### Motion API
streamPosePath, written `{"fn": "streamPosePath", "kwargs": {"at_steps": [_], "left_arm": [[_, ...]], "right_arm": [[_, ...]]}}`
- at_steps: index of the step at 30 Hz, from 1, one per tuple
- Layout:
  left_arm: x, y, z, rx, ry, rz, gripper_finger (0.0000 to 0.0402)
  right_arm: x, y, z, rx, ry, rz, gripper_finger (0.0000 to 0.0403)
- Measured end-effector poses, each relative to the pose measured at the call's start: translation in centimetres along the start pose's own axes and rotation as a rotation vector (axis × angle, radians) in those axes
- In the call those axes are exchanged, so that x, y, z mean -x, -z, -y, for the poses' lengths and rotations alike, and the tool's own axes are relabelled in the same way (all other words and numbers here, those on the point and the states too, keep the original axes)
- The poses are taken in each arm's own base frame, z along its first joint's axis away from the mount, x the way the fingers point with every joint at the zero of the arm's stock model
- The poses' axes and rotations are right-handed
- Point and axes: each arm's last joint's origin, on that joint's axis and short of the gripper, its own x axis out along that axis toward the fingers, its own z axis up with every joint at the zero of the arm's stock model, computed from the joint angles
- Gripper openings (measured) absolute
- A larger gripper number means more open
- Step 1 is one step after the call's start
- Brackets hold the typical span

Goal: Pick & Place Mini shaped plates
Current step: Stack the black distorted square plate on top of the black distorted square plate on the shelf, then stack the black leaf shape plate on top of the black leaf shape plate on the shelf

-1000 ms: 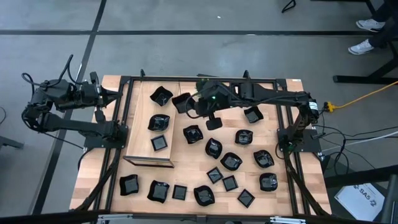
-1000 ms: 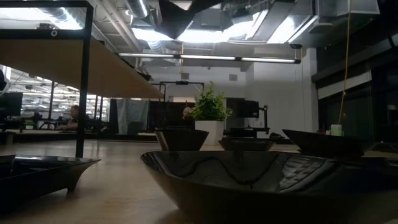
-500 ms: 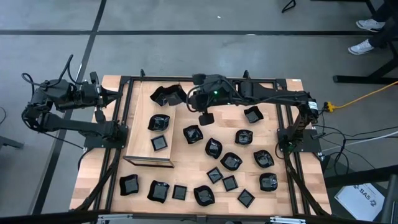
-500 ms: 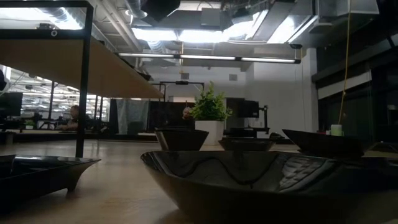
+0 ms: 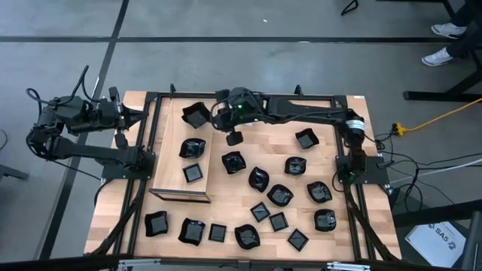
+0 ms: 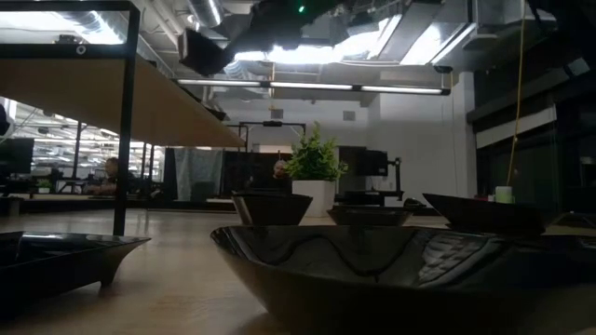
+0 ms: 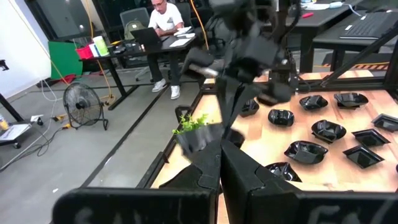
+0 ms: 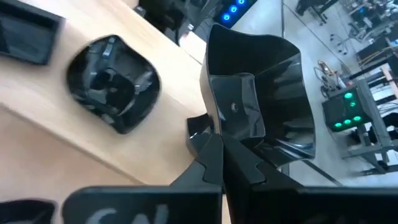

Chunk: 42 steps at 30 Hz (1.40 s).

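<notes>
Two plates sit on raised wooden board (image 5: 169,162). Right gripper (image 5: 213,116) clamps a third black plate (image 5: 196,115) over it; about sixteen remain on table (image 5: 343,248). Left gripper (image 5: 140,115) closed, parked.

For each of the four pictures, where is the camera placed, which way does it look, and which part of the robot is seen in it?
High view: above the table, looking straight down; both arms show, right gripper holding a black plate over the wooden box.
Low view: at table-top height, looking level past a big plate into the room; the right arm overhead.
Left wrist view: behind the left gripper, facing across the table.
Right wrist view: behind the right gripper, facing the held plate.
Shared: the potted plant appears in low and left wrist views.
</notes>
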Motion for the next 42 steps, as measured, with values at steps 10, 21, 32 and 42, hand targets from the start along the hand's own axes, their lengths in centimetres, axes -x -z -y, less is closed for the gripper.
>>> {"fn": "streamPosePath", "kwargs": {"at_steps": [10,21,32,42], "left_arm": [[0.0,0.0,0.0,0.000,0.000,0.000,0.0004],[0.0,0.0,0.0,0.000,0.000,0.000,0.0004],[0.0,0.0,0.0,0.000,0.000,0.000,0.0004],[0.0,0.0,0.0,0.000,0.000,0.000,0.0004]], "right_arm": [[-3.1,3.0,0.2,0.005,-0.030,-0.016,0.0000],[-4.0,5.1,0.9,0.029,-0.073,-0.016,0.0001],[-4.3,5.2,1.1,0.026,-0.049,0.002,0.0038],[-4.1,5.1,1.1,-0.148,-0.052,-0.005,0.0065]]}}
